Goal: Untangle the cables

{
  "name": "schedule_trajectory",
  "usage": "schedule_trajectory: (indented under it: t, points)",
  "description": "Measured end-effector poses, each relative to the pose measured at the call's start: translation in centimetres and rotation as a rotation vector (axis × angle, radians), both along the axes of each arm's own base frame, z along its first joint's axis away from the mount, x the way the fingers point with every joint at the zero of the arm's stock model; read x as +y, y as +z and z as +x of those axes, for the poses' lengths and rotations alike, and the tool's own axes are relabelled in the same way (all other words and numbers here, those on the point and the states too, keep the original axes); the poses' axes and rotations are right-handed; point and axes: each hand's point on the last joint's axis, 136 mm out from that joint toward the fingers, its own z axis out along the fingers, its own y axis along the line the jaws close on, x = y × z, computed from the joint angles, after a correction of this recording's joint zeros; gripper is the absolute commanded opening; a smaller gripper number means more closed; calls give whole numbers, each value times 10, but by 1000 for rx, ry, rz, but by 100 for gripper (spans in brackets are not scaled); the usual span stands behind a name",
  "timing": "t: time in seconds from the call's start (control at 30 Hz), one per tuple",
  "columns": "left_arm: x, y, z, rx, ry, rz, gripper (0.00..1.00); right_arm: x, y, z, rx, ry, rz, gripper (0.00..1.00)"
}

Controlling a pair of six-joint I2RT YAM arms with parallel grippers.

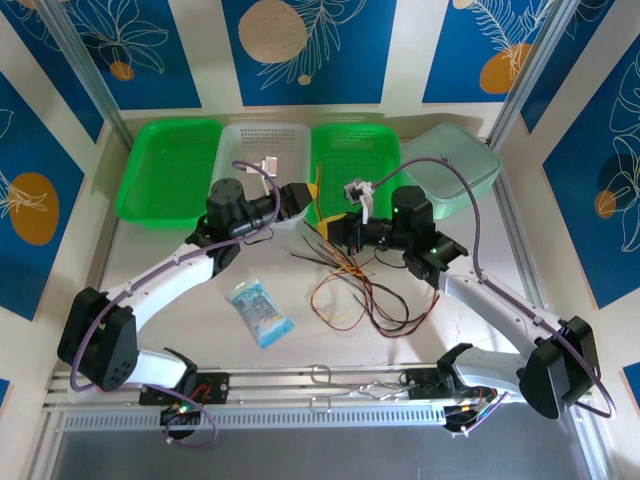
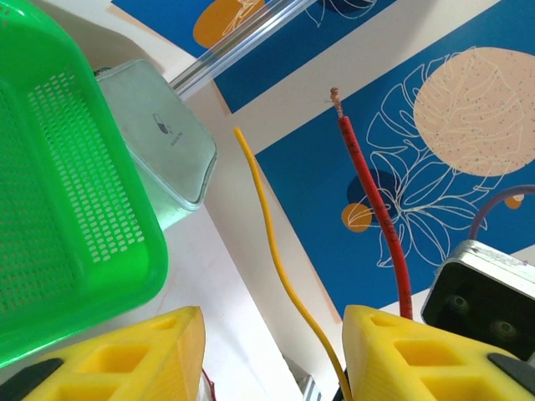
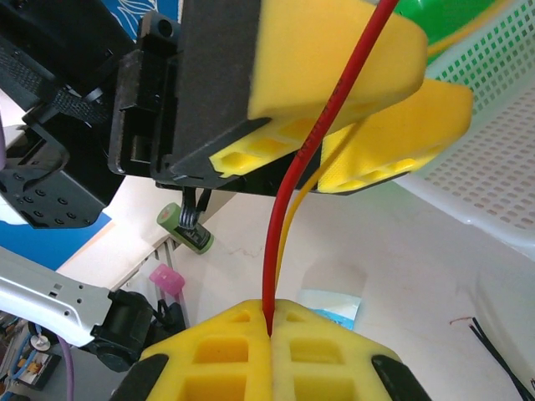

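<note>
Judging the cables (image 1: 365, 295) light, limp and slippery, most are noted tangled on the table (image 1: 300, 345), the red wire (image 3: 284, 192) pinched in the closed right gripper (image 3: 269, 317) and a yellow wire (image 2: 267, 242) passed between the half-parted left gripper (image 2: 269, 326) jaws; holding near free ends is advised.

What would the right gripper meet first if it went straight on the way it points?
Probably the left gripper, directly ahead along the red wire the right gripper is shut on; how near is unclear.
</note>
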Motion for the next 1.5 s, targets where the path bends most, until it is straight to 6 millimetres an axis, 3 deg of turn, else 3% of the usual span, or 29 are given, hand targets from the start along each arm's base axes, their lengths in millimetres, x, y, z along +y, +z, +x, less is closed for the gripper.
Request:
schedule_trajectory:
  t: [0.17, 0.23, 0.3, 0.33, 0.37, 0.47, 0.5, 0.6, 0.87, 1.13, 1.33, 1.5]
  points:
    - [-1, 3, -2, 2, -13, -15, 44, 2, -4, 0, 11, 12, -3, 0]
    - [-2, 4, -2, 1, -21, -22, 28, 2, -4, 0, 13, 14, -3, 0]
    - [-3, 3, -2, 10, -27, -24, 2, 2, -4, 0, 13, 14, -4, 0]
    - [-3, 2, -2, 13, -26, -24, 0, 2, -4, 0, 13, 14, -4, 0]
    - [-4, 2, -2, 10, -27, -21, 0, 2, -4, 0, 13, 14, -4, 5]
    - [-4, 0, -2, 13, -26, -17, 0, 1, -4, 1, 16, 9, -3, 45]
    - [-4, 0, -2, 13, -25, -15, 0, 0, -4, 2, 20, 6, -2, 52]
    - [-4, -1, -2, 11, -25, -9, 0, -3, -3, 6, 35, -10, 8, 61]
    - [-4, -1, -2, 11, -26, -9, 0, -19, 4, 30, 96, -96, 70, 61]
    - [-4, -1, -2, 13, -27, -8, 0, -29, -22, 70, 342, -155, 93, 61]
    - [-11, 9, -12, -35, -112, 23, 0, -24, -31, 78, 532, -68, 107, 61]
    - [-32, 34, -25, -203, -323, 108, 0, -21, -35, 75, 627, -55, 133, 61]
